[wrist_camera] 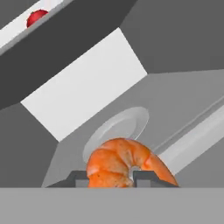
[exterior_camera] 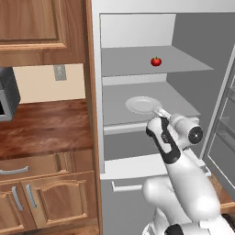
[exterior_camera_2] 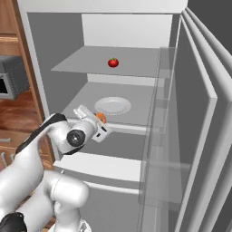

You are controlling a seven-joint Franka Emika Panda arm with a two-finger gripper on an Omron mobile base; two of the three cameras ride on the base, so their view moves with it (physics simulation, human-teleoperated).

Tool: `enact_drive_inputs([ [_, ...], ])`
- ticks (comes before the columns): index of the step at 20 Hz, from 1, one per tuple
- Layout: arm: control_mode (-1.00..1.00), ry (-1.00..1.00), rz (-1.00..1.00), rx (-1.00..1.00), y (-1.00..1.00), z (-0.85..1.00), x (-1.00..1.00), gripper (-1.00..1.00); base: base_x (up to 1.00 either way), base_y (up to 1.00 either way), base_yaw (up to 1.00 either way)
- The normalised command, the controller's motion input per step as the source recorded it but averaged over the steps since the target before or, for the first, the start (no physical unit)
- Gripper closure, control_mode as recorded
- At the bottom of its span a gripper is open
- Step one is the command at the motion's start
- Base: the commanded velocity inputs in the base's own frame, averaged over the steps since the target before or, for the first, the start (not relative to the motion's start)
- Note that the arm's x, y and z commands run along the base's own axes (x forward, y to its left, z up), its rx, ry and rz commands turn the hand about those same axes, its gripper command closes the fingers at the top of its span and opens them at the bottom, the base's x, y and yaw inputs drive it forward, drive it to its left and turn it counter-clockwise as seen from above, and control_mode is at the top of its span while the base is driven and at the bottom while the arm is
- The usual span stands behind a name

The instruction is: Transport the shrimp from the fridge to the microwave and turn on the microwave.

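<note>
Shrimp (wrist_camera: 124, 164): grasped in pincer (wrist_camera: 113, 178), lower centre of frame. Plate (wrist_camera: 118, 129): behind it, apparently on fridge (exterior_camera_2: 68, 36) shelf. Tomato (exterior_camera_2: 113, 62): upper shelf.

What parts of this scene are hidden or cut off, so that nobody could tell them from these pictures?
- Curved orange shrimp: hand view, lower part hidden between the dark fingers; a speck in the right base view.
- Grey microwave: left base view, cut by the left edge; door and keypad unseen.
- Round white plate: left base view, near rim hidden by the arm.
- Red tomato: hand view, partly behind the shelf.

tomato (exterior_camera: 156, 61) on upper fridge (exterior_camera: 193, 27) shelf | plate (exterior_camera: 142, 104) on shelf below
</note>
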Motion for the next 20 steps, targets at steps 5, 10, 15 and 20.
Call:
enact_drive_inputs([
  [5, -1.0, 0.47, 0.0, 0.0, 0.0, 0.68, -0.56, 1.0, 0.0, 0.0, 0.0],
  [10, -1.0, 0.48, 0.0, 0.0, 0.0, 0.4, -0.52, 1.0, 0.0, 0.0, 0.0],
  [15, -1.0, 0.48, 0.0, -0.03, 0.0, -0.03, -0.58, 1.0, 0.0, 0.0, 0.0],
  [20, -1.0, 0.13, 0.0, -0.1, 0.0, -0.72, -0.98, 1.0, 0.0, 0.0, 0.0],
])
